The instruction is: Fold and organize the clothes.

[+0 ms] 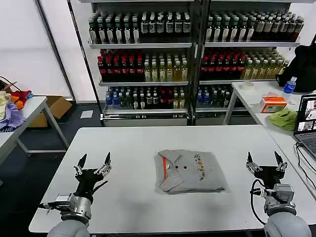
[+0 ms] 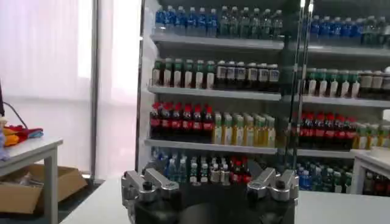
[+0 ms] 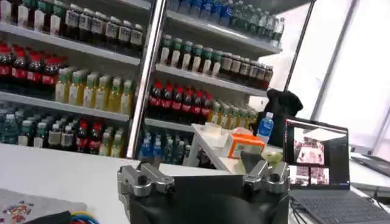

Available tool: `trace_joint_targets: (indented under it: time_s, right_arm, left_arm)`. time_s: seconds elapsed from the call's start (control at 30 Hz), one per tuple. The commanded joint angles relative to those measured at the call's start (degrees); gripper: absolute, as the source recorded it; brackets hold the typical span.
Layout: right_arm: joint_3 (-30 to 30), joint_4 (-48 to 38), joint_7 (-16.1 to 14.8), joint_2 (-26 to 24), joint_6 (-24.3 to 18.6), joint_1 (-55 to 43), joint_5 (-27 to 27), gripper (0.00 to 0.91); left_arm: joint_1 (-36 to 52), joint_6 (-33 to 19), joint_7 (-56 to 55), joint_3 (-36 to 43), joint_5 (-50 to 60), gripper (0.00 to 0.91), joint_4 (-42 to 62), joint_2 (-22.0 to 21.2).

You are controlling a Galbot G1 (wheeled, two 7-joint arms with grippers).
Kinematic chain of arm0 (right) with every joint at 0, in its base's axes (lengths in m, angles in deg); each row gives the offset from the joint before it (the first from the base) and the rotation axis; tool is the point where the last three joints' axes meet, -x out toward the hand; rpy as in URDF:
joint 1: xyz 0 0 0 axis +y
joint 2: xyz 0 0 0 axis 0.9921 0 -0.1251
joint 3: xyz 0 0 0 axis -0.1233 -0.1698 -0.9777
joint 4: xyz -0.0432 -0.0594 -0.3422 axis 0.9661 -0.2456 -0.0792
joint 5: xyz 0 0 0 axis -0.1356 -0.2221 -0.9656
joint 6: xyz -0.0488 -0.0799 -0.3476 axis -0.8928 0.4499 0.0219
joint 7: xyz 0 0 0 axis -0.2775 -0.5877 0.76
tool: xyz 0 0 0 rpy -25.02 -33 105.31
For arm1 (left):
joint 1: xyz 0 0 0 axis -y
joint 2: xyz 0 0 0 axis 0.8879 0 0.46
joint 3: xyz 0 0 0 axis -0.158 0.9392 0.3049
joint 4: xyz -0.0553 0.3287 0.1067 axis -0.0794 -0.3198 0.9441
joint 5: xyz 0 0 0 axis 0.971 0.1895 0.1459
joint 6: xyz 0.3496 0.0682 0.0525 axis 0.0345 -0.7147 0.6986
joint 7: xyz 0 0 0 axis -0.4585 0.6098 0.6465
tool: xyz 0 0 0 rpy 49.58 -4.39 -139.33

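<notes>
A light grey collared shirt (image 1: pixel 190 171) with an orange placket and a small multicoloured chest print lies folded into a rectangle at the middle of the white table (image 1: pixel 133 143). A corner of it with the print shows in the right wrist view (image 3: pixel 18 209). My left gripper (image 1: pixel 93 164) is raised near the table's front left, open, pointing forward, holding nothing. Over the front right my right gripper (image 1: pixel 265 162) is likewise raised and open, empty. Both stand well apart from the shirt, one on each side.
Shelves of bottled drinks (image 1: pixel 148 59) stand behind the table. A side table at the right carries a laptop (image 1: pixel 307 123), a green cloth (image 1: pixel 284 118), an orange box (image 1: pixel 273 103) and a bottle (image 1: pixel 290 85). A table with clothes (image 1: pixel 10 111) stands at the left.
</notes>
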Motion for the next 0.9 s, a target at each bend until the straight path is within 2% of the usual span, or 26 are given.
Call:
trace_joint_targets:
  time_s: [0.03,0.9]
  right_arm:
    - [0.7,0.4,0.0,0.0,0.0,0.5,0.4,0.907]
    - [0.3,0.8,-0.2,0.3,0.4,0.2,0.1,0.907]
  left_arm:
    - [0.1,-0.5,0.2,0.0,0.3,0.907,0.3,-0.2]
    - [-0.2,0.8,2.2,-0.1,2.6,0.907,0.1,-0.2]
